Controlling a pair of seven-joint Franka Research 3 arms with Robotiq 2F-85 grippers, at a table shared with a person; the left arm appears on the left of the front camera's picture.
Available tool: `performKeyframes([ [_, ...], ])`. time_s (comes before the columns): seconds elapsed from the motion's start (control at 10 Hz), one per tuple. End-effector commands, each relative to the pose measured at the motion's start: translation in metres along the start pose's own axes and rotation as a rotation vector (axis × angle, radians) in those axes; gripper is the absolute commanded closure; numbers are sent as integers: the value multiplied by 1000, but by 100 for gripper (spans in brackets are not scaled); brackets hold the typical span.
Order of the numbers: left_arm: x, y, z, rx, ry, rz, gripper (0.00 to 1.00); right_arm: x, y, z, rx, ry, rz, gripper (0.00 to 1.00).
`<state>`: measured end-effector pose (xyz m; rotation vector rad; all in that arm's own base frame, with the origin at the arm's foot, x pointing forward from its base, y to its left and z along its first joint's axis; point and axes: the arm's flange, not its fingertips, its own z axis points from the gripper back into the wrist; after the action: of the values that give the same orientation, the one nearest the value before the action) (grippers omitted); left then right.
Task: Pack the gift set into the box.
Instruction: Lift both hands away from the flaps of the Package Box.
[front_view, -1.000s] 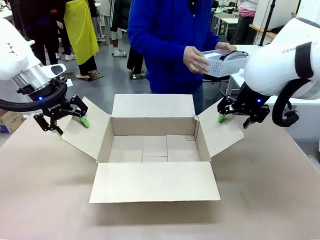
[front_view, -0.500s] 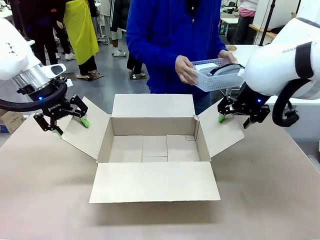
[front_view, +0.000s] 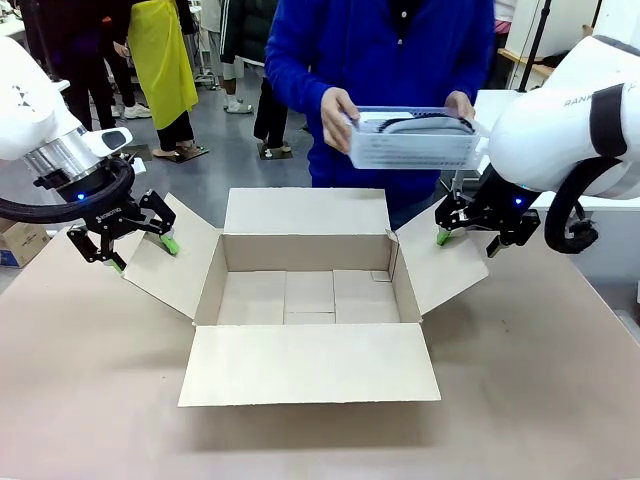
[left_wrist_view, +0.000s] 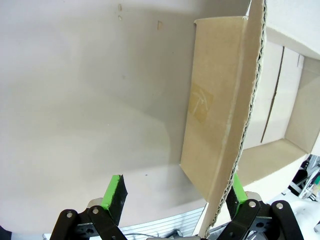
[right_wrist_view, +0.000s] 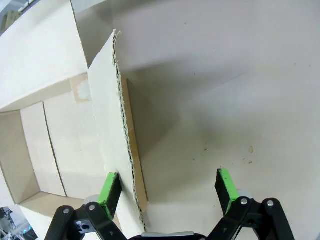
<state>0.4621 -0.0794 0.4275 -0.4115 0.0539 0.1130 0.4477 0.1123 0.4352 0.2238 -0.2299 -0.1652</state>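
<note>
The box (front_view: 305, 252) lies open in the middle of the table with all four flaps spread. A person at the far side holds the gift set (front_view: 415, 138), a grey-blue basket-like item with a dark band, in both hands above the box's far flap. My left gripper (front_view: 140, 250) is open astride the edge of the left flap (front_view: 175, 262). In the left wrist view that flap (left_wrist_view: 210, 100) runs next to one green pad of the left gripper (left_wrist_view: 176, 192). My right gripper (front_view: 466, 240) is open astride the right flap (front_view: 440, 265); the flap's edge (right_wrist_view: 105, 115) lies inside the right gripper (right_wrist_view: 168, 186).
Bare brown tabletop (front_view: 520, 400) surrounds the box in front and at both sides. A small carton (front_view: 18, 243) sits on the floor past the table's left edge. Other people stand farther back at the left.
The person has carried the gift set from the right towards the middle and turned it broadside, above the box's far flap. Neither arm has moved.
</note>
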Motion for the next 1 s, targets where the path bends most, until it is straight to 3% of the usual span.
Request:
performKeyframes([
  [0.0,-1,0,1,21,-4,3,0,1,1,4,-19,-1,-16,0],
  [0.9,-1,0,1,21,-4,3,0,1,1,4,-19,-1,-16,0],
])
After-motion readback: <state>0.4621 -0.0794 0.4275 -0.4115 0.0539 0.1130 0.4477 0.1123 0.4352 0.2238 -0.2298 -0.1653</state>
